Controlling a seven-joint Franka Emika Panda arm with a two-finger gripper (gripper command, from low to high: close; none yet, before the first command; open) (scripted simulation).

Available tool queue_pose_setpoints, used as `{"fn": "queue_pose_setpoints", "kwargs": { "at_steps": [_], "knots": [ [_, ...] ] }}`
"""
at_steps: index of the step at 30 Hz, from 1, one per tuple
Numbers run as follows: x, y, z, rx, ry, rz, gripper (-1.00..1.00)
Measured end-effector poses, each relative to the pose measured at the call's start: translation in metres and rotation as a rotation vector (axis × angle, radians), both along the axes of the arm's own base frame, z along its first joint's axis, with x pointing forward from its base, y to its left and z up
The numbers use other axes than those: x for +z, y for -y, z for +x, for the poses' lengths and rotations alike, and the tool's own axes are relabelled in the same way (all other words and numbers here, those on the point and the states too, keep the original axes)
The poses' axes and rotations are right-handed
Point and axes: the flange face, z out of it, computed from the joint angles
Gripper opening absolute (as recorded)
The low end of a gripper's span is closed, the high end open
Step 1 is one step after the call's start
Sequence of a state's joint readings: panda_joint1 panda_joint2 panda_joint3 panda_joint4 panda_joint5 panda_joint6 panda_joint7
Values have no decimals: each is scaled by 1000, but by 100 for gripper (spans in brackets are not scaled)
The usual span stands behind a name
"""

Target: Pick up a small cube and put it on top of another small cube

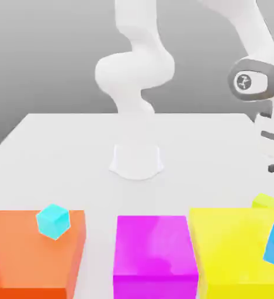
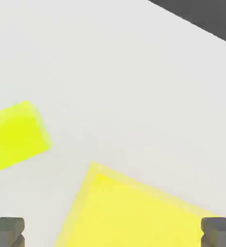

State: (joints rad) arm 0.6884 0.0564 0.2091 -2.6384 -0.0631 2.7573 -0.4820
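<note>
Two fingertips (image 2: 7, 230) of your gripper (image 2: 113, 234) stand wide apart above the table (image 2: 134, 72), the small lime cube (image 2: 17, 135) lying near the big yellow block (image 2: 143, 217).

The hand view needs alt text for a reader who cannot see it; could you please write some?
A small lime yellow-green cube lies on a white table, apart from the corner of a big yellow block nearby. The two dark fingertips of the robot's gripper stand wide apart, open and holding nothing.
</note>
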Motion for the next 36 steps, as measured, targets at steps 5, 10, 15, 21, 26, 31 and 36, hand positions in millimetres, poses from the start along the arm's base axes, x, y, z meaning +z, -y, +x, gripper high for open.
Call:
{"fn": "queue_pose_setpoints", "kwargs": {
  "at_steps": [5, 10, 15, 21, 26, 31, 36],
  "knots": [
    [-62, -4, -30, 170, -45, -44, 0],
    [-102, -2, -32, 177, -47, -46, -100],
    [-105, -2, -32, 177, -47, -49, -100],
    [-53, -3, -32, 177, -47, -48, -100],
    [-18, 33, 19, -79, -46, -43, -100],
    [14, 157, 115, -626, -32, -44, -100],
    [45, 279, 153, -1100, -29, -35, -100]
  ]
}}
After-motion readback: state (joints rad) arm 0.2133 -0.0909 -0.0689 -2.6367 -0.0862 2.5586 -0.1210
